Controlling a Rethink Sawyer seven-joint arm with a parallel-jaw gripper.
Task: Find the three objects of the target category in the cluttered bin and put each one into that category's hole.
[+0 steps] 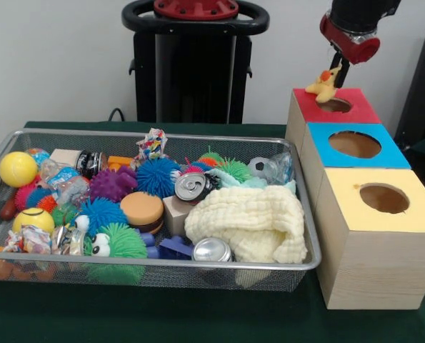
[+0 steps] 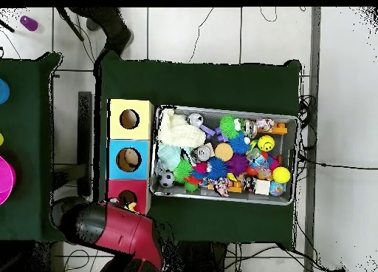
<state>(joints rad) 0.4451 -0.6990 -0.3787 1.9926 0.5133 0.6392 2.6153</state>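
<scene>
I have the arm reaching down over the red box (image 1: 344, 107), its tool (image 1: 335, 77) clenched on a small yellow plush toy (image 1: 325, 84) just above the hole, I think. Overhead, the arm hides most of that; the toy (image 2: 131, 206) barely peeks out. The wire bin (image 1: 298, 266) sits on the green worktop (image 1: 198, 314).

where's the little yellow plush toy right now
In the front view the yellow plush toy hangs under the hand at the left rim of the red box hole, outside the wire bin.
</scene>
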